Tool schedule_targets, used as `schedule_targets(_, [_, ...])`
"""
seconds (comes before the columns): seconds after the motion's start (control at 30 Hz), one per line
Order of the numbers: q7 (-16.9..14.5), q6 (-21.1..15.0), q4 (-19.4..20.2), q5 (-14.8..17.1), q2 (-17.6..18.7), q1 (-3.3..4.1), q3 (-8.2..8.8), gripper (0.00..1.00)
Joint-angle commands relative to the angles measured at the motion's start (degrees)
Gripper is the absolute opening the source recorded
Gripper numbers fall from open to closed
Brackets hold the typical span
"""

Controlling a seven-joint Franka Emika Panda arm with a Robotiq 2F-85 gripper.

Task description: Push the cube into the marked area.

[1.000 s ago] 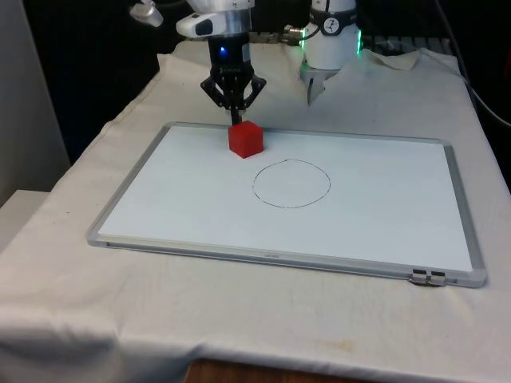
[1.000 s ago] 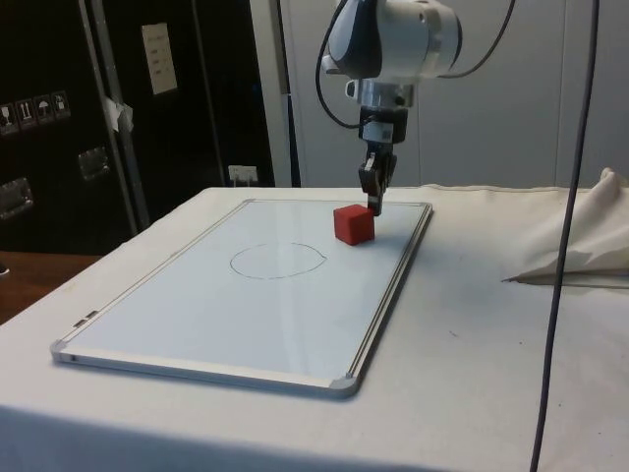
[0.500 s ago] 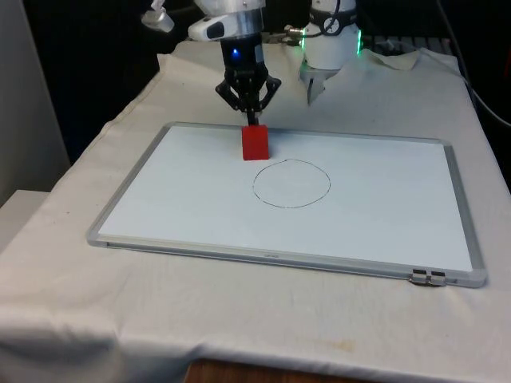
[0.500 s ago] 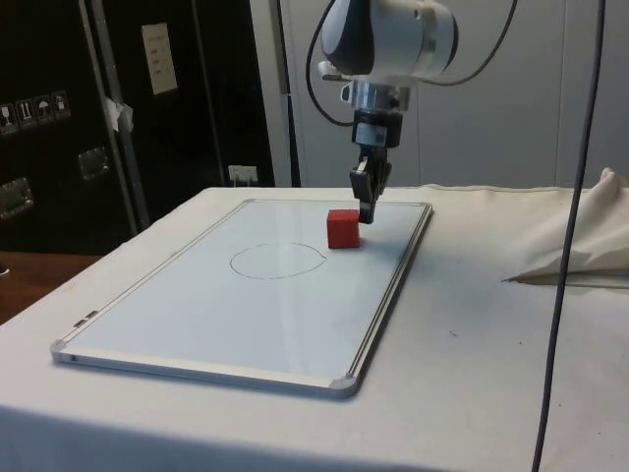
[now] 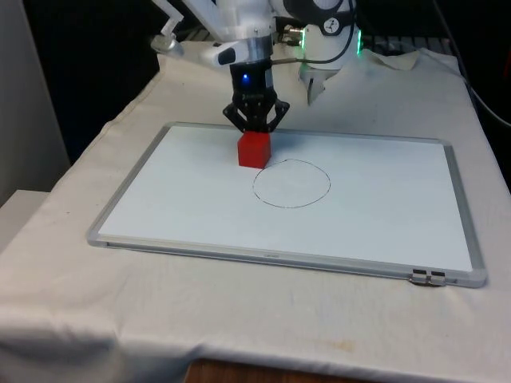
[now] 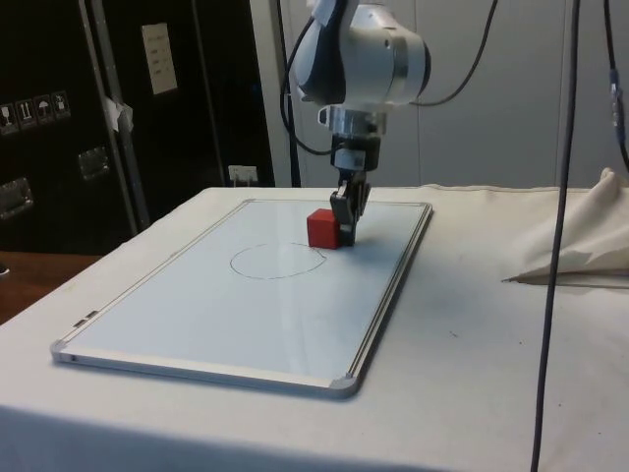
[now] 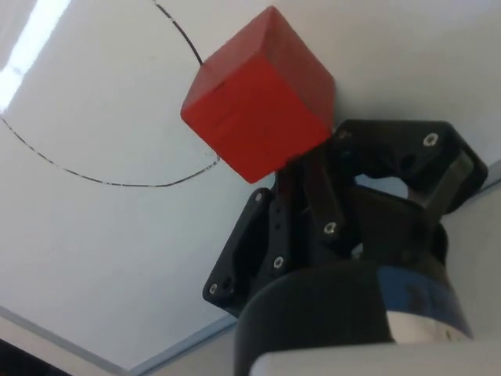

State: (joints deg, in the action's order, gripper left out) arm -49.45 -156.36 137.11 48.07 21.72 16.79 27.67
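A red cube (image 5: 254, 149) (image 6: 323, 228) (image 7: 257, 106) sits on the whiteboard (image 5: 184, 207), just outside the drawn circle (image 5: 291, 183) (image 6: 277, 261) on the front view's left rear rim. My gripper (image 5: 255, 128) (image 6: 346, 224) (image 7: 311, 168) is shut with nothing held. Its joined fingertips press against the cube's far face, low over the board. In the wrist view the cube lies right at the fingertips, with the circle's line (image 7: 102, 176) beyond it.
The whiteboard's metal frame (image 5: 271, 255) borders the work area on the cloth-covered table. A crumpled cloth (image 6: 580, 241) lies beside the board. The robot's base (image 5: 327, 48) stands behind the board's far edge.
The gripper has moved toward the camera and to the front view's right, pushing the cube from near the board's far edge up to the circle's rim.
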Motion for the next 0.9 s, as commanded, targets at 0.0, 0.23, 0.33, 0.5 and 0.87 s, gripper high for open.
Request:
schedule_targets(0.0, [-1.3,-0.8,-0.3,1.2,-0.2,-0.40,-0.69,0.00])
schedule_targets(0.23, [-3.3,-1.6,-1.0,1.3,0.7,-0.52,-0.63,0.00])
schedule_targets(0.33, [-4.1,-2.2,-1.3,1.1,1.2,-0.52,-0.57,0.00])
schedule_targets(0.5, [-3.8,-2.1,-1.4,0.1,1.5,-0.17,0.11,0.00])
schedule_targets(0.87, [-3.4,-6.2,-4.8,0.3,4.6,0.11,-0.17,0.00])
